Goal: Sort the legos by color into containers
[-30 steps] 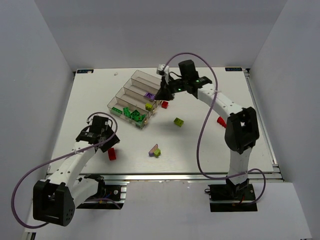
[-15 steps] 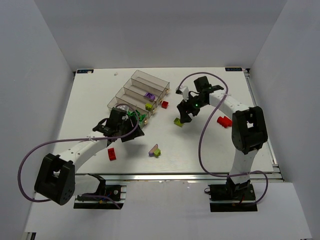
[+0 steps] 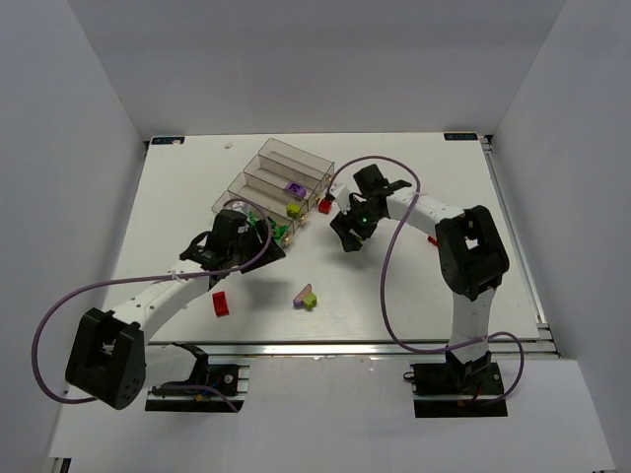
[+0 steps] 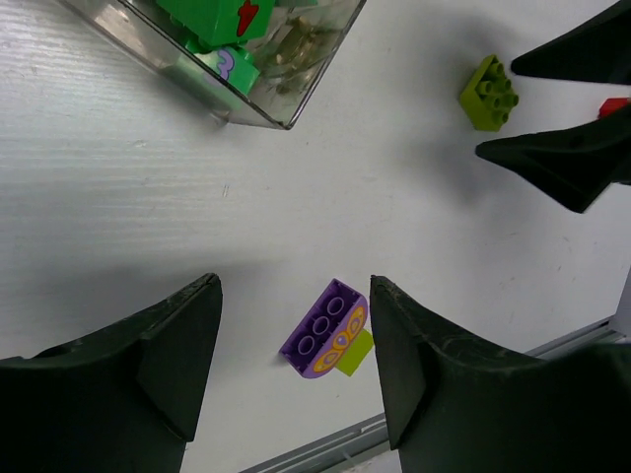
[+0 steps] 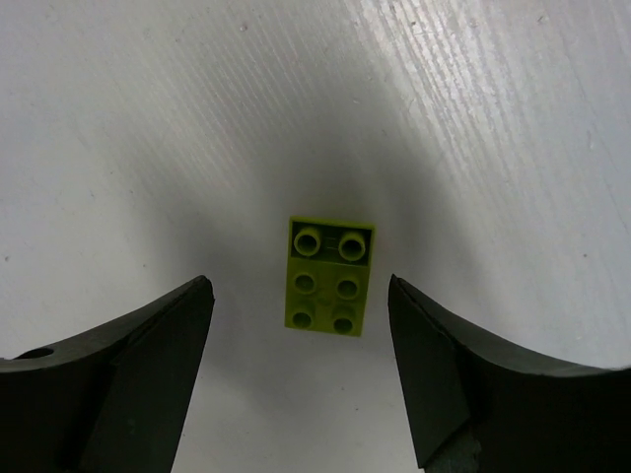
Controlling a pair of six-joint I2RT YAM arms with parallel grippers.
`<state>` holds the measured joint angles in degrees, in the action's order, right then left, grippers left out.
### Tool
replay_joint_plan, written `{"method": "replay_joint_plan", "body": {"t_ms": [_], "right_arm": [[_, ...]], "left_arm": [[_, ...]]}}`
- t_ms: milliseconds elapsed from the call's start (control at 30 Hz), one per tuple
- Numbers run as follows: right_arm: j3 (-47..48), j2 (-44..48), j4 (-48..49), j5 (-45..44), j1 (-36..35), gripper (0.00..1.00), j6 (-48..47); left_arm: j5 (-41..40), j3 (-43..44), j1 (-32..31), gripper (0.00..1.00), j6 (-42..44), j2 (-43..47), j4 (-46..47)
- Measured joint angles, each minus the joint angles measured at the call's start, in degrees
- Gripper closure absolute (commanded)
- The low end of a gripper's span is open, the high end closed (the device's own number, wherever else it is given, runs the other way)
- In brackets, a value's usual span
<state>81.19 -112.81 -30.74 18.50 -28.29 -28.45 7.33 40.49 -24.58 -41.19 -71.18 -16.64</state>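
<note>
lime brick (image 5: 328, 278) is framed mid-picture on the tabletop (image 5: 118, 118) between wide-open, empty right jaws
judged light, stiff, slick; best pinched across its 2 long sides. left jaws, open and empty, are held over bare table by the bin of green legos.

Your containers (image 3: 258, 169): four joined smoky-clear bins, stepped, rowed 1 to 7 o'clock in top view.
- Nearest bin: green legos (image 4: 212, 18).
- Next bin: lime brick (image 3: 294, 209).
- Bin beyond: purple brick (image 3: 294, 186).

Loose on table, read from tray:
- 3 o'clock: red brick (image 3: 324, 206), just beside wall.
- 4 o'clock: lime loose brick (image 5: 330, 276), studs up.
- 5 o'clock: purple-and-lime pair (image 4: 325, 328), touching.
- 7 o'clock: second red brick (image 3: 220, 304).
</note>
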Motion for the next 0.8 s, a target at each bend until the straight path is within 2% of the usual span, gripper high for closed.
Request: {"method": "replay_joint_plan", "body": {"t_ms": [167, 267, 300, 367, 400, 500, 633, 800], "right_arm": [[-1.57, -0.44, 1.77, -3.43, -1.46, 0.35, 1.36], [-2.16, -0.76, 2.56, -4.98, -1.68, 0.48, 1.46], [-2.23, -0.85, 2.62, -5.35, -1.68, 0.59, 1.40], [-2.23, -0.96, 2.64, -5.66, -1.68, 0.72, 1.07], [-2.23, -0.96, 2.64, -5.68, -1.68, 0.85, 1.07], [-2.12, -0.94, 2.54, -4.59, -1.68, 1.00, 0.07], [1.31, -0.94, 1.03, 0.02, -1.92, 1.00, -2.08], [11.28, -1.09, 2.43, 5.64, -3.96, 1.00, -1.27]], "left_arm": [[-0.90, -0.94, 0.00, 0.29, -0.44, 3.52, -0.13], [-1.42, -1.55, 0.00, 0.29, -0.74, 5.03, -0.15], [-1.64, -1.66, 0.00, 0.29, -0.81, 5.35, -0.17], [-2.10, -1.68, 0.00, 0.29, -0.85, 5.86, -0.22], [-2.27, -1.66, 0.00, 0.28, -0.83, 6.12, -0.22], [-2.91, -1.88, 0.00, 0.28, -0.83, 7.72, -0.20], [-4.57, -2.84, 0.00, 0.28, -0.85, 12.35, -0.02], [-7.10, -3.63, 0.00, 0.27, -1.11, 16.70, 0.00]]}}
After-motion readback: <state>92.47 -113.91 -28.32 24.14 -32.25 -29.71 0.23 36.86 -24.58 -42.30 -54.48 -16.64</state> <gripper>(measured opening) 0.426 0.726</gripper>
